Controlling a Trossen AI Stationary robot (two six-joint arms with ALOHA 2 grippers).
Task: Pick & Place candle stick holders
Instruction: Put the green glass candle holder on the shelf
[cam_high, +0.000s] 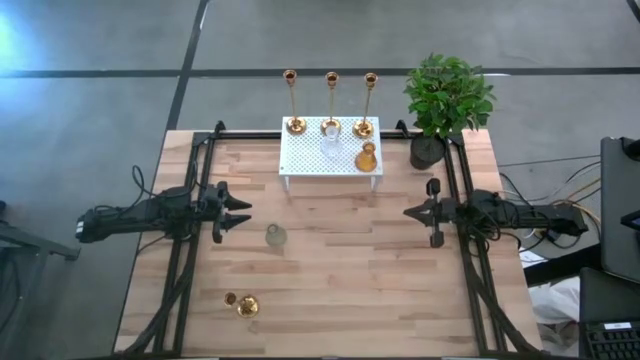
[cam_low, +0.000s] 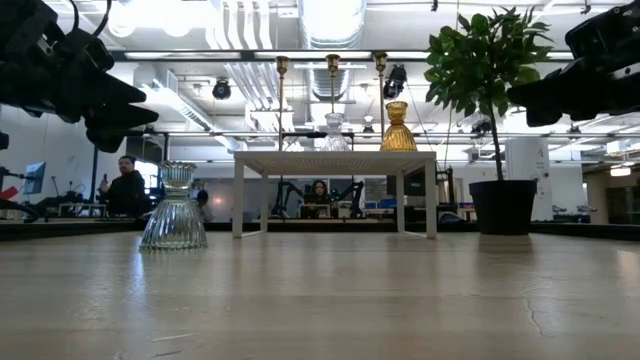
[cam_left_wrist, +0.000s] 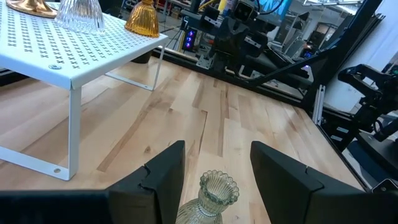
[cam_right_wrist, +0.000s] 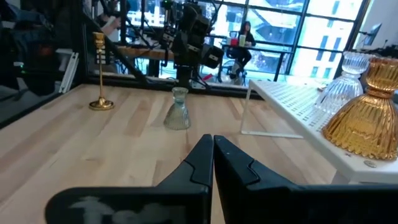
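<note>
Three gold candle stick holders stand on their round bases along the far edge of a white perforated shelf. A fourth gold holder stands upright on the table near the front left; it also shows in the right wrist view. My left gripper is open and empty, raised above the table. A clear ribbed glass holder stands on the table just ahead of and below its fingers. My right gripper is shut and empty at the table's right, held above the table.
A clear glass holder and an amber glass holder stand on the shelf. A potted plant stands at the far right corner. Bare wood lies between the two grippers. People sit in the room behind the table.
</note>
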